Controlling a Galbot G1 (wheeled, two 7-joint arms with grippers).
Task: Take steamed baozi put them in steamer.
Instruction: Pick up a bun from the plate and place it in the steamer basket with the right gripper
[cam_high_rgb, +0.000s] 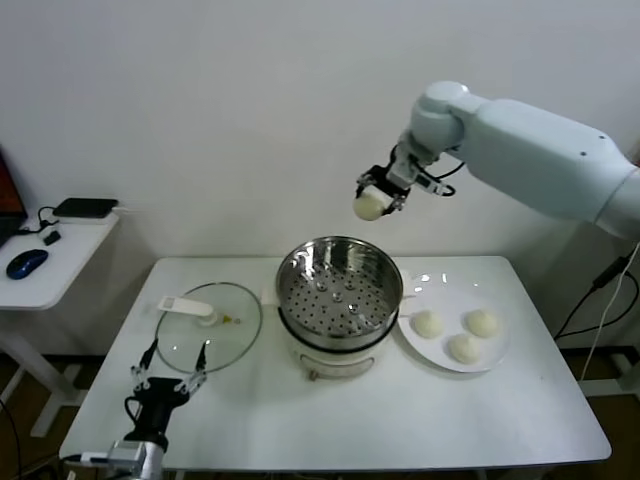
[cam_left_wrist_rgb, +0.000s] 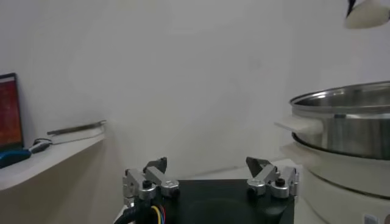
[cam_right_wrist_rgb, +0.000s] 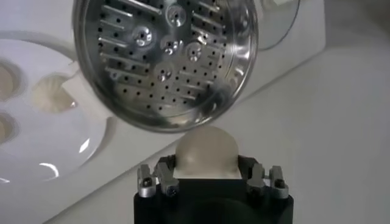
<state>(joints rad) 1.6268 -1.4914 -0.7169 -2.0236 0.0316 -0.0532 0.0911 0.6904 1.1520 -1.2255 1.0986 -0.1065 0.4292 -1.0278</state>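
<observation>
My right gripper (cam_high_rgb: 375, 200) is shut on a creamy white baozi (cam_high_rgb: 369, 206) and holds it high in the air, above and a little behind the shiny steel steamer (cam_high_rgb: 338, 280). In the right wrist view the baozi (cam_right_wrist_rgb: 206, 153) sits between the fingers, with the steamer's perforated floor (cam_right_wrist_rgb: 164, 55) below, empty. Three more baozi (cam_high_rgb: 428, 323) (cam_high_rgb: 482, 322) (cam_high_rgb: 463, 347) lie on the white plate (cam_high_rgb: 425, 290) right of the steamer. My left gripper (cam_high_rgb: 168, 381) is open and empty, low at the table's front left; it shows in the left wrist view (cam_left_wrist_rgb: 210, 176).
A flat glass lid (cam_high_rgb: 210, 327) with a white handle lies left of the steamer. A side table (cam_high_rgb: 50, 265) with a blue mouse stands at far left. The steamer sits on a white pot base (cam_high_rgb: 330, 358).
</observation>
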